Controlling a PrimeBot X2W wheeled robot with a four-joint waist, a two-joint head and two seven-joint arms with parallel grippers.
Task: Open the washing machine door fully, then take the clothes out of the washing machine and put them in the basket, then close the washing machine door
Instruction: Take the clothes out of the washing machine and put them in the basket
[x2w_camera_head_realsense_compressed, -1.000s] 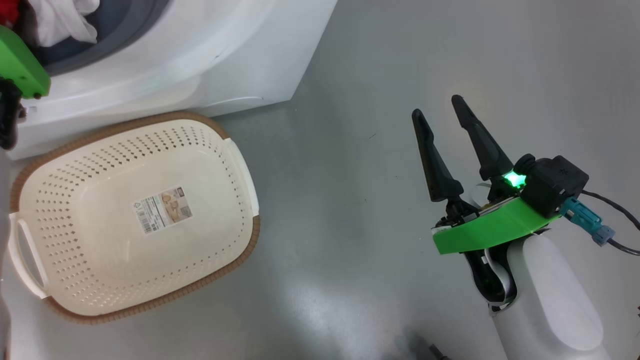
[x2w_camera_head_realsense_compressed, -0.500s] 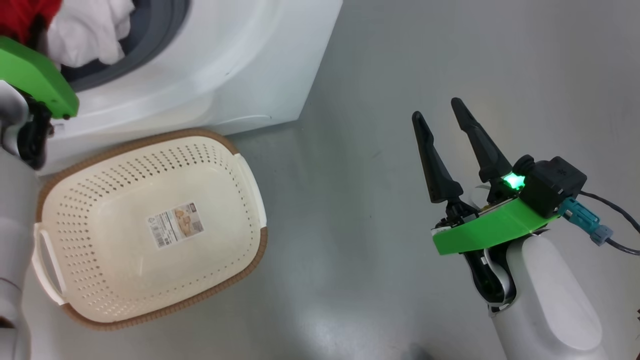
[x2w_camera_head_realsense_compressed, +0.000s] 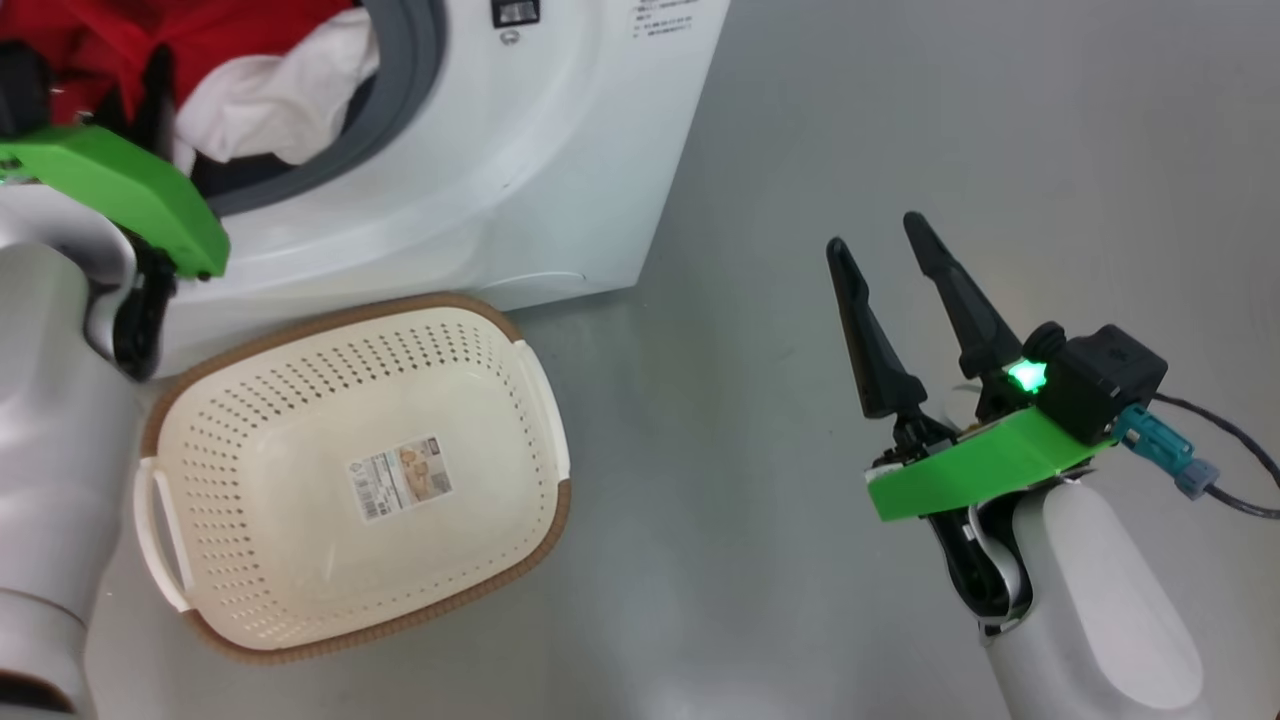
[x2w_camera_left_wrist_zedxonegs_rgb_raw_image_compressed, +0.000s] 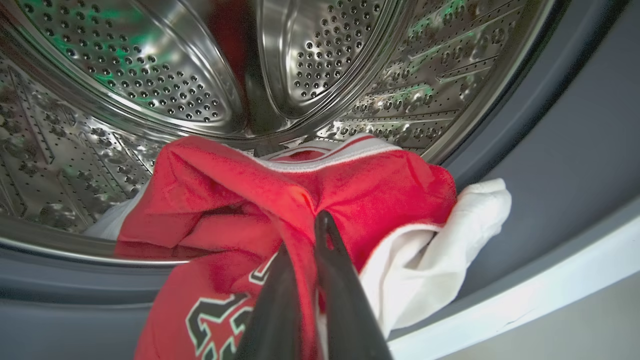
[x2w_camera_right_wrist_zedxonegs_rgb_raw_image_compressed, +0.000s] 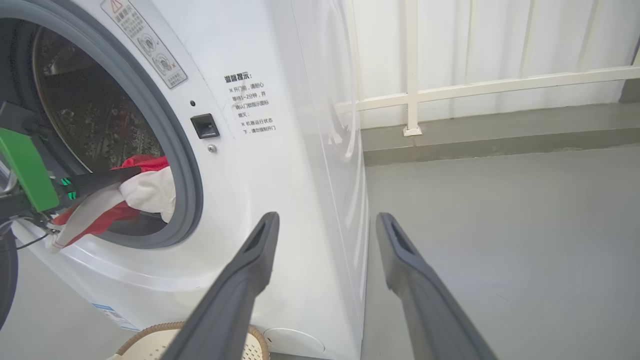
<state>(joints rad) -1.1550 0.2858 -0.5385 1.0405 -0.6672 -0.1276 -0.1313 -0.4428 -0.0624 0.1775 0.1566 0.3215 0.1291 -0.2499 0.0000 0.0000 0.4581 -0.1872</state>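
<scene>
Two tapered left fingers (x2w_camera_left_wrist_zedxonegs_rgb_raw_image_compressed: 341, 300) clamp soft crumpled red clothes (x2w_camera_left_wrist_zedxonegs_rgb_raw_image_compressed: 380, 190); slim right fingers (x2w_camera_head_realsense_compressed: 866, 330) stand apart.

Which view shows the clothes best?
Left wrist view: the clothes, red jersey and white cloth, close up at the drum, pinched by the left gripper. The head view catches them at its top-left corner; the right wrist view shows them small.

forearms (x2w_camera_head_realsense_compressed: 1100, 600): pale grey | wrist plates (x2w_camera_head_realsense_compressed: 960, 470): bright green — green LED (x2w_camera_head_realsense_compressed: 1025, 376) lit | fingers (x2w_camera_head_realsense_compressed: 871, 340): long, dark, tapered | cable plug (x2w_camera_head_realsense_compressed: 1152, 442): teal
</scene>
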